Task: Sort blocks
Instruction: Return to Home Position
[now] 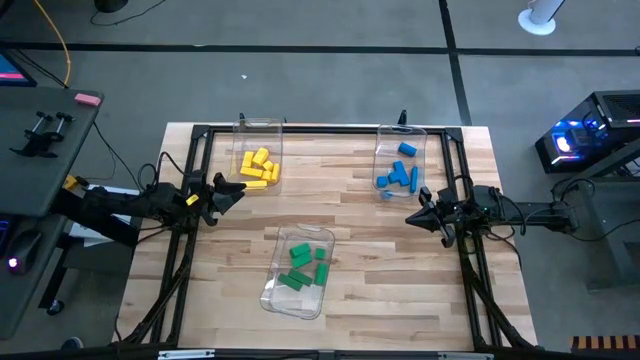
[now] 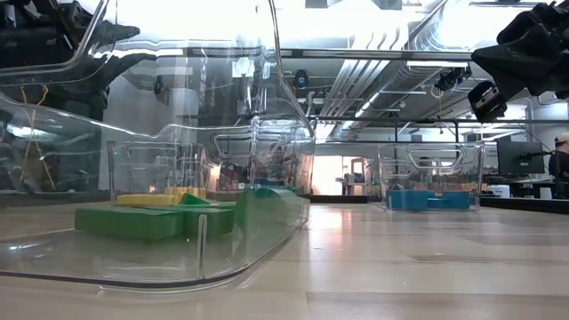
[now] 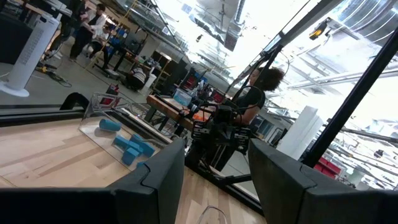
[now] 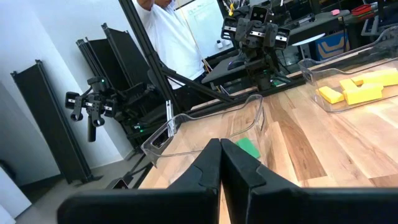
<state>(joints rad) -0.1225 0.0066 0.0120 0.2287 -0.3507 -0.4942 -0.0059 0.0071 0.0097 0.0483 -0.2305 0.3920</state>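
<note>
We find both grippers holding nothing, and the blocks lie by colour in three clear bins [image 1: 262, 125].
From above, the left gripper [image 1: 232, 192] is just beside the yellow blocks [image 1: 258, 167], the right gripper [image 1: 415, 215] just beside the blue blocks [image 1: 398, 176], and the green blocks [image 1: 305, 266] lie between them. Low view: green nearest. Left wrist: fingers spread wide. Right wrist: fingers pressed together.

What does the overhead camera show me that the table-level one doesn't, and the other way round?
Only the high view: both arms whole, the left gripper open and the right gripper shut, each at its own side of the table, plus the floor around it. Only the low view: the ceiling pipes of the room behind. Both: green blocks, yellow blocks and blue blocks, each colour in its own clear bin.
</note>
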